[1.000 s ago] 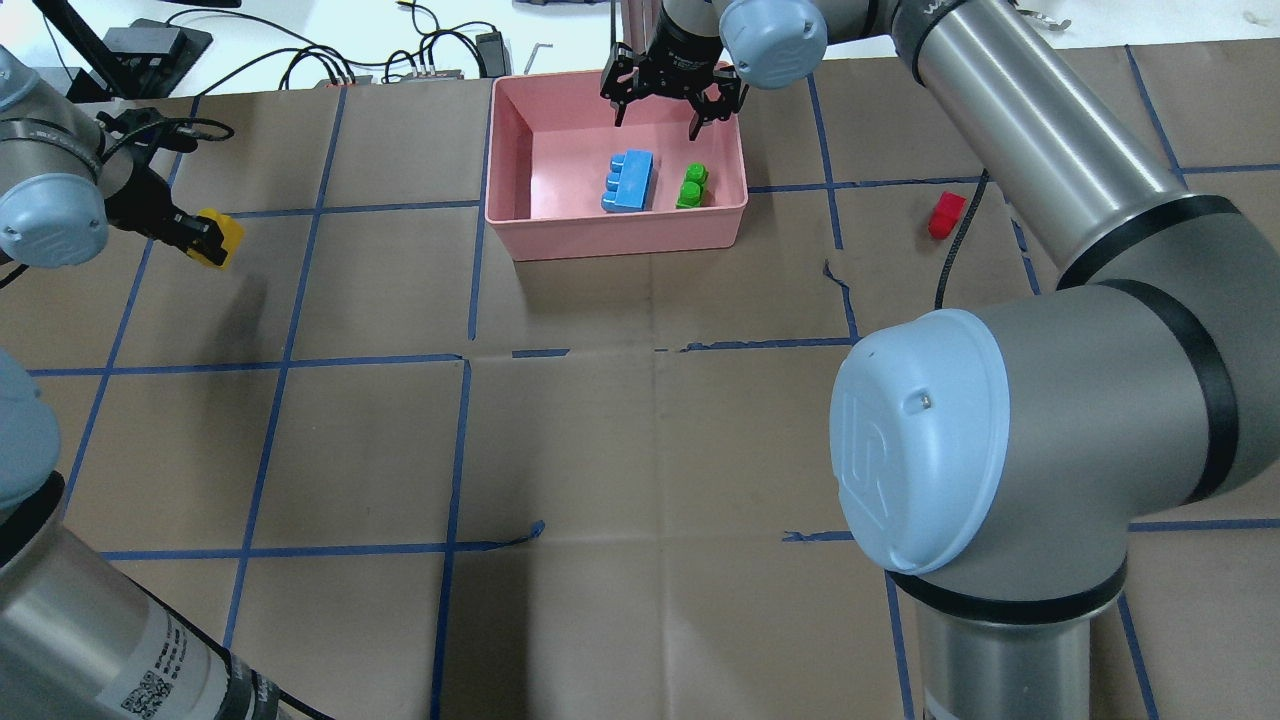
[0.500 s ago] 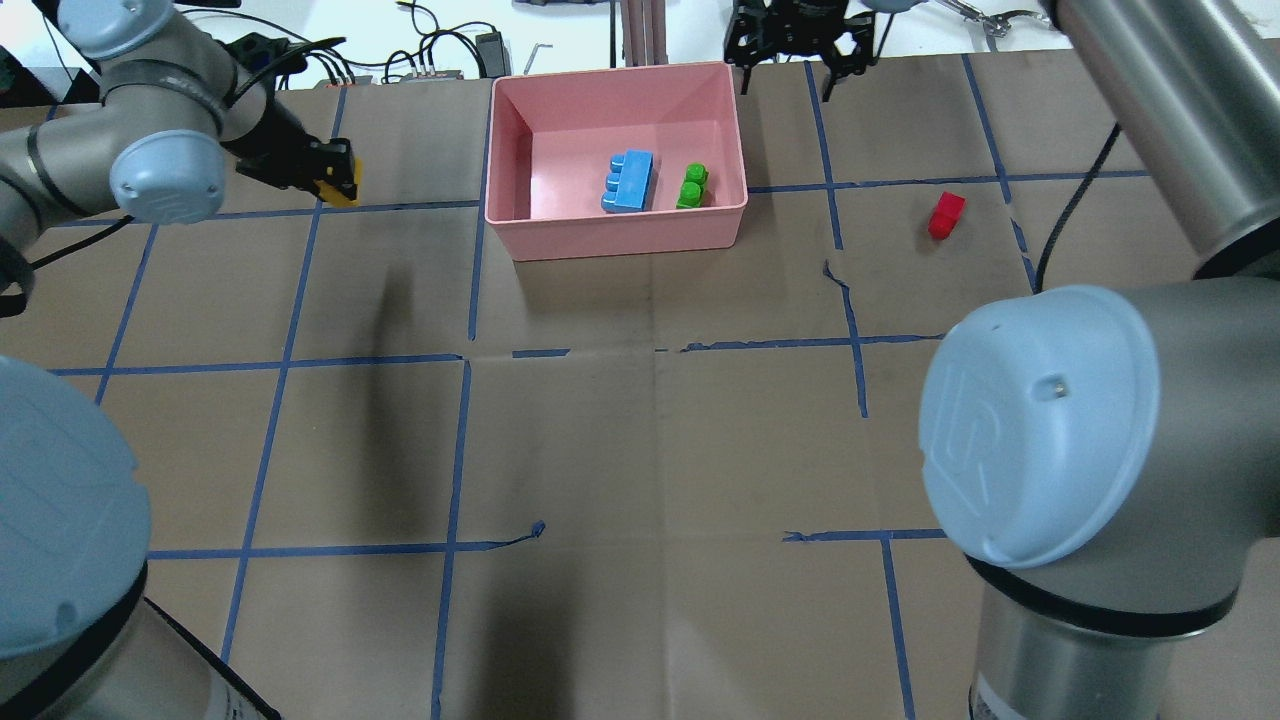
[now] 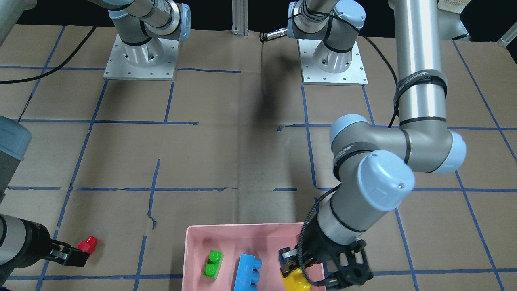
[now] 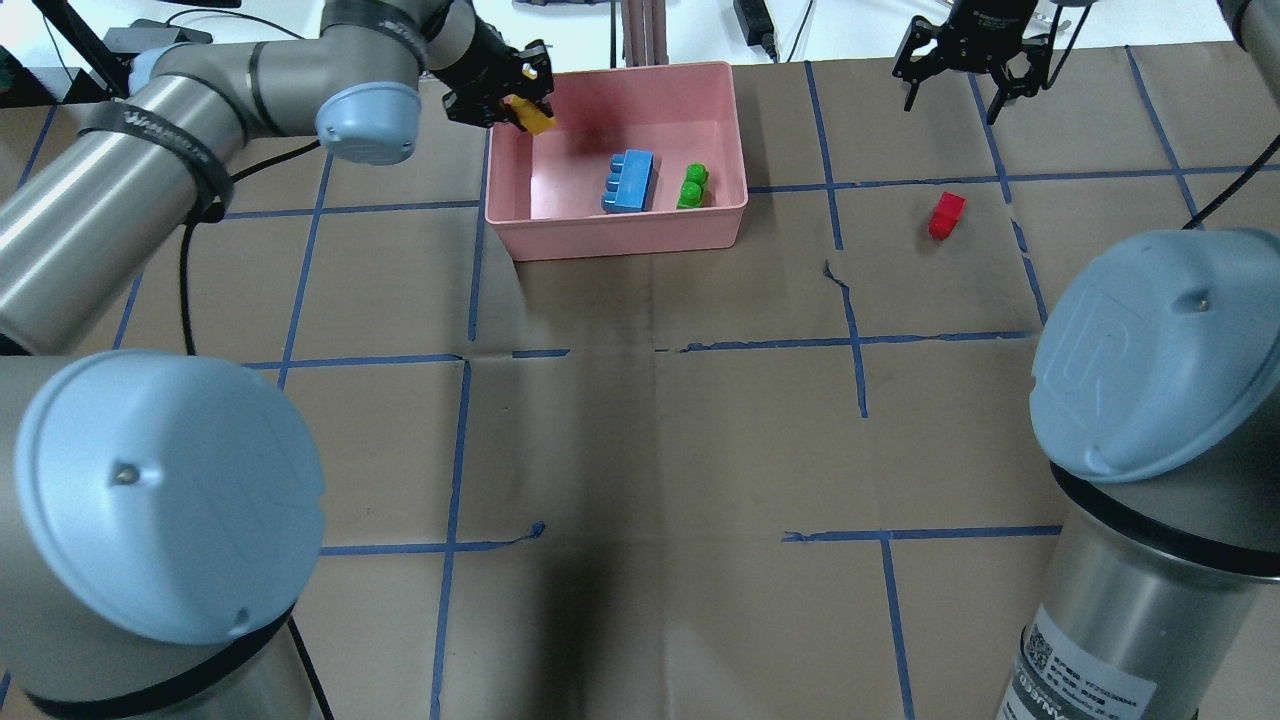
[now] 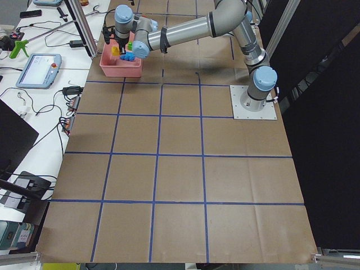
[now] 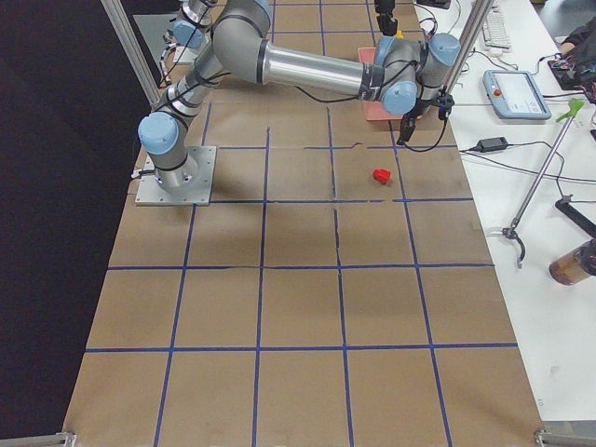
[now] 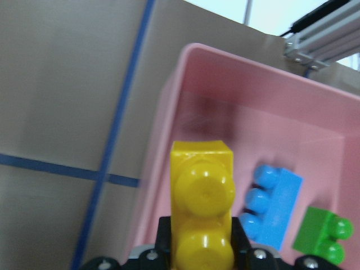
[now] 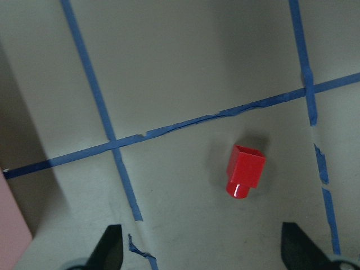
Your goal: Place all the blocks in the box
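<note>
My left hand (image 4: 520, 102) clamps the yellow block (image 4: 534, 118) right by the box's (image 4: 620, 240) side wall. I'd carry it inward, short of the blue block (image 4: 628, 182), then release low. My right hand (image 4: 953, 98) gapes wide.

The left claw (image 4: 522, 103) holds the gripped two-stud block (image 4: 536, 118) over the far left corner of the box (image 4: 615, 238), just inside its wall. To that claw's right and nearer the robot, the three-stud block (image 4: 628, 181) lies in the box, with the loose two-stud block (image 4: 691, 187) just beside it on the right. The one-stud block (image 4: 945, 215) lies on the table (image 4: 640, 440), well right of the box and nearer the robot than the right claw (image 4: 950, 105).
</note>
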Controlling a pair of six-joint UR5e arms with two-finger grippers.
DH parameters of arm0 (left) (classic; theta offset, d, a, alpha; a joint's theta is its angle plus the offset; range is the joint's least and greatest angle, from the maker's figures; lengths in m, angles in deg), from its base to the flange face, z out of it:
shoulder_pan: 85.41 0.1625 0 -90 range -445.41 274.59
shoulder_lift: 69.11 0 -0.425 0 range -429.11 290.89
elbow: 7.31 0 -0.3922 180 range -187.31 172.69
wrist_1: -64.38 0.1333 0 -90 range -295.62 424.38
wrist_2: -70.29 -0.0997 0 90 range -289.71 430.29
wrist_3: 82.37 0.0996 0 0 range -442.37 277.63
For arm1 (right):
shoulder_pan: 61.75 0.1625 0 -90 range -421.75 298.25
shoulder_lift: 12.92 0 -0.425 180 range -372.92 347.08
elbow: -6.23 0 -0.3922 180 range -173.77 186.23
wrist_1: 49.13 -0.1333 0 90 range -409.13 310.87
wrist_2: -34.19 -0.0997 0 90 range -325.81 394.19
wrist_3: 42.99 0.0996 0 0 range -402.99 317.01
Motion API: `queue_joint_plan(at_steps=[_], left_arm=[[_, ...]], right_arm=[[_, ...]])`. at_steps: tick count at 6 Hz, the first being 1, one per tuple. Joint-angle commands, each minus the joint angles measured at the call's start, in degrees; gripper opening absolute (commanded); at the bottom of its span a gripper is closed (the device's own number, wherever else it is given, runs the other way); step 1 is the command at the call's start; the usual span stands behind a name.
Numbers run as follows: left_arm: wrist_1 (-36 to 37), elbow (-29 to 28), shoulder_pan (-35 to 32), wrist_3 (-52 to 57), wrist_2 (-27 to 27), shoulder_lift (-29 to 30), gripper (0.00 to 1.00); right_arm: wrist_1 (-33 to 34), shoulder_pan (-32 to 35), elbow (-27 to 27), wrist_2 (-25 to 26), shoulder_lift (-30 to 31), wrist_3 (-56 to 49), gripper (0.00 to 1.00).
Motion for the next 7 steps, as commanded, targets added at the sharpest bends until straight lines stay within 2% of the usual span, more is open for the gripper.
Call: queue_joint_plan(at_steps=[1,2,3,4,5,7], left_arm=[[0.1,-8.9,-4.5,-5.4,-0.3,8.1,0.32],[0.2,-7.6,-4.6,-5.2,-0.2,8.0,0.68],[0.2,-6.5,-4.6,-5.1,0.0,7.4,0.75],[0.2,-4.9,-4.6,-4.5,-0.1,6.8,0.89],[-0.5,-2.8,-3.1,3.8,-1.7,4.8,0.90],[-3.9,9.2,3.8,22.0,-9.4,-6.3,0.92]], right_arm=[[5.8,-0.8,4.5,-0.5,-2.6,8.6,0.99],[10.4,-0.9,6.6,0.0,-3.9,8.8,0.99],[10.7,-1.0,9.5,0.3,-3.8,8.4,0.99],[10.8,-1.2,11.8,0.2,-3.8,8.6,0.96],[10.7,-1.4,12.2,0.3,-3.8,9.0,0.81],[10.7,-3.3,12.9,0.2,-3.8,7.9,0.80]])
